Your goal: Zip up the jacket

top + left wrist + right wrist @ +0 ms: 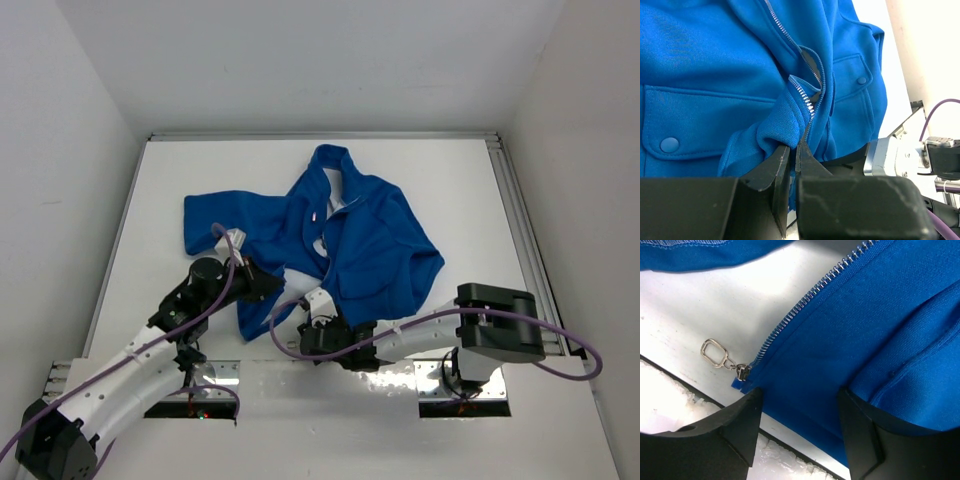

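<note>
The royal-blue jacket (360, 230) lies crumpled and open on the white table, collar at the far side. My left gripper (268, 285) is at its near left hem. In the left wrist view the gripper (794, 150) is shut on a fold of the jacket (715, 60) beside the silver zipper teeth (805, 100). My right gripper (310, 330) is at the near hem. In the right wrist view it (800, 395) is open, its jaws straddling the jacket's bottom corner (865, 315). The zipper slider (742, 372) and its ring pull (712, 351) lie just left of the left finger.
A metal rail (520, 220) runs along the table's right side. White walls enclose the table on three sides. Metal mounting plates (220, 375) sit at the near edge. Purple cables (570, 350) loop off both arms.
</note>
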`<state>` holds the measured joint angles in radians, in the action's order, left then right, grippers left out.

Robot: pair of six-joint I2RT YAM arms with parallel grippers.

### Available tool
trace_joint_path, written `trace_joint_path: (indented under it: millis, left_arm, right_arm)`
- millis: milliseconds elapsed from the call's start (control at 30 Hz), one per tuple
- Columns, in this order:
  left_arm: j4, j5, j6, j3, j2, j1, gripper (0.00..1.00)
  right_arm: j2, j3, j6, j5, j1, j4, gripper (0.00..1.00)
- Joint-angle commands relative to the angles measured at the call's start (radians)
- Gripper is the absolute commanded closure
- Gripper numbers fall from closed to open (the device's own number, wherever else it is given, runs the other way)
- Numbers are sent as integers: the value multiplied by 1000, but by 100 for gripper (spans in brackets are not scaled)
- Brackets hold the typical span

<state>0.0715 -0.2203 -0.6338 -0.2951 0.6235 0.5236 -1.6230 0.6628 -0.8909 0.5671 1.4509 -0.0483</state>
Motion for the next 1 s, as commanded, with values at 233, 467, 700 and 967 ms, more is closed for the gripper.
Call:
trace_joint_path:
  millis: [233,467,700,967]
  left_arm:
    - [-1,4,11,-22,-27,-11,100]
    - [-15,-1,6,-6,-25,-10,100]
    - [-25,3,-3,-1,-35,-11,100]
    - [14,2,9,-24,-41,-10,100]
  right_arm:
    - [20,61,-5,50,17,-55,47]
    - [49,57,21,14,17,-4,50]
    - [-15,-3,-55,-24,17,42,47]
    - [-41,-67,-126,10,11,82,61]
